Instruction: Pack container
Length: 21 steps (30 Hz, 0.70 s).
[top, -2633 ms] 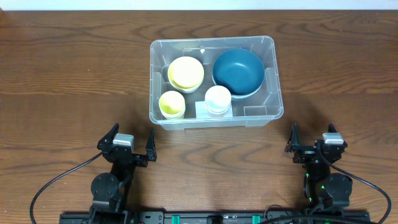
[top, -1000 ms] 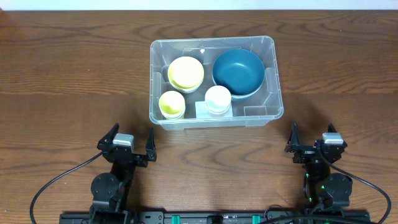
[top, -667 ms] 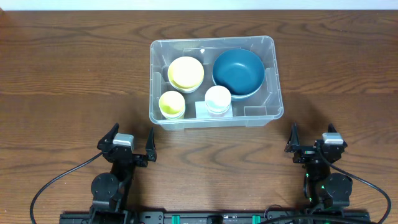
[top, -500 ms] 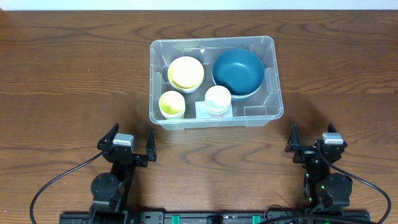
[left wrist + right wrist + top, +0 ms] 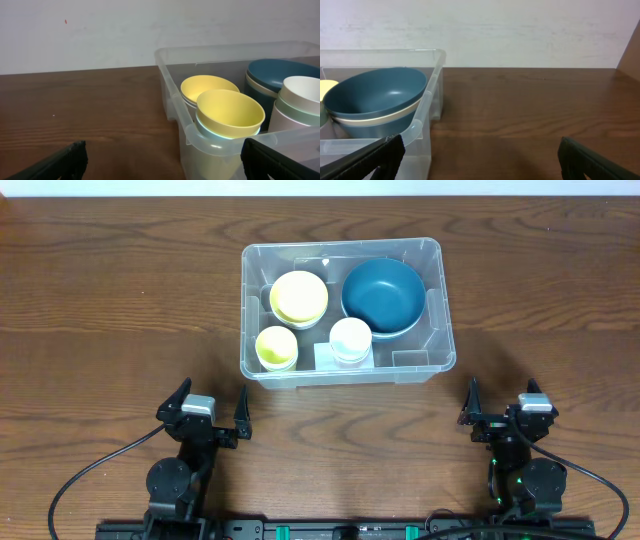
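Observation:
The clear plastic container (image 5: 441, 300) stands on the wooden table past both arms. Inside it are a dark blue bowl (image 5: 381, 295), a wide yellow bowl (image 5: 299, 297), a small yellow cup (image 5: 276, 346) and a white cup (image 5: 350, 338). My left gripper (image 5: 210, 418) rests near the front edge, below the container's left corner, open and empty. My right gripper (image 5: 505, 414) sits open and empty to the front right of the container. The left wrist view shows the yellow cup (image 5: 230, 114) behind the container's wall (image 5: 172, 102). The right wrist view shows the blue bowl (image 5: 375, 100) and the container's corner (image 5: 427, 107).
Bare dark wooden table (image 5: 120, 310) surrounds the container on all sides. A white wall (image 5: 520, 30) stands behind the table's far edge. Black cables (image 5: 80, 480) trail from the arm bases at the front.

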Each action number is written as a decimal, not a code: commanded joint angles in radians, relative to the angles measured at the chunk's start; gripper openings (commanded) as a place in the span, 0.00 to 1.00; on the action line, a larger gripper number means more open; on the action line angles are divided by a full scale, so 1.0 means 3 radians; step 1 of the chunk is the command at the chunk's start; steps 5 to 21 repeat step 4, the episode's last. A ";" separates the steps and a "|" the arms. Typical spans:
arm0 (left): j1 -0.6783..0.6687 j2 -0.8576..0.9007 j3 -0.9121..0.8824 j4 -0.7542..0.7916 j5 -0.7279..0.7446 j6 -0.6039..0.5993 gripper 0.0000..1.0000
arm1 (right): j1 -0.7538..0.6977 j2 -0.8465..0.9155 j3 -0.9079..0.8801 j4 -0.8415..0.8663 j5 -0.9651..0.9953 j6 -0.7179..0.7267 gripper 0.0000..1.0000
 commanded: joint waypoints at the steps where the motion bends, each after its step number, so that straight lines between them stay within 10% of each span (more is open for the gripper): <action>1: 0.0020 -0.0020 -0.0047 -0.0132 0.0025 0.0008 0.98 | -0.0041 -0.0024 -0.0006 -0.0015 -0.0027 -0.0039 0.99; 21: 0.0020 -0.0020 -0.0047 -0.0132 0.0025 0.0008 0.98 | -0.0041 -0.0024 -0.0006 -0.0015 -0.0027 -0.0039 0.99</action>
